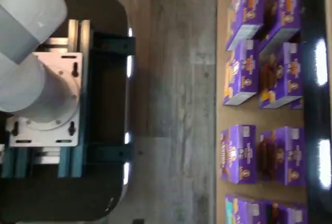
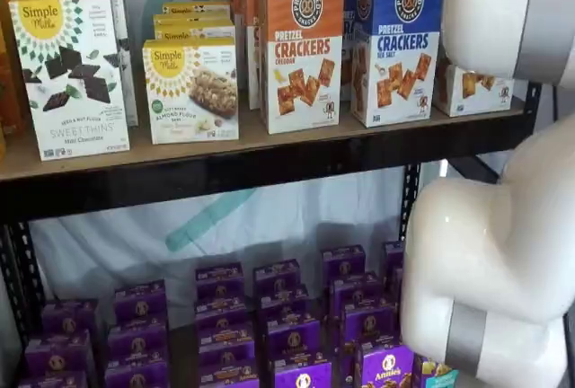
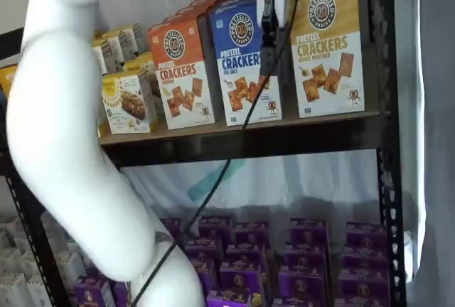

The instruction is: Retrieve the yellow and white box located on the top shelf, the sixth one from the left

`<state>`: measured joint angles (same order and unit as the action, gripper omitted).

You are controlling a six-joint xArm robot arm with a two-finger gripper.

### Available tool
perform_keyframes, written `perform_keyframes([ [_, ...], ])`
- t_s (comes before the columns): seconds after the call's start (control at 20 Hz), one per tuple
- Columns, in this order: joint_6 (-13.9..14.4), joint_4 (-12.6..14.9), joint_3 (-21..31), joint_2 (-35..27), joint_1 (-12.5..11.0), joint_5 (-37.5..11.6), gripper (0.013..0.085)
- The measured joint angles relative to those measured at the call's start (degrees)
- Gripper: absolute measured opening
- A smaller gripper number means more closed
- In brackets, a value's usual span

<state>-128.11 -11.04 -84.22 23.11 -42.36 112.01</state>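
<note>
Stands upright on the top shelf (image 3: 242,140), the yellow and white box (image 3: 327,47), just right of the gripper (image 3: 269,44) hanging before the blue box (image 3: 245,65); finger state impossible to tell.

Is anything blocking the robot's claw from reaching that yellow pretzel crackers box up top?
Nothing visible does. The end effector hangs in front of the blue-topped box, and the yellow and white box stands beside that with its front face clear.
</note>
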Motion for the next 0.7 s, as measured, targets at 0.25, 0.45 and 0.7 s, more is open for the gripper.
perform_keyframes([
  [0.25, -1.5, -7.5, -0.8, -0.6, -4.6, -2.6, 0.0850],
  [0.45, -1.0, -13.3, -2.9, -2.1, -6.9, -3.4, 0.0850],
  [0.7, 0.0, -21.6, -1.7, -1.4, -9.2, -7.6, 0.0850],
])
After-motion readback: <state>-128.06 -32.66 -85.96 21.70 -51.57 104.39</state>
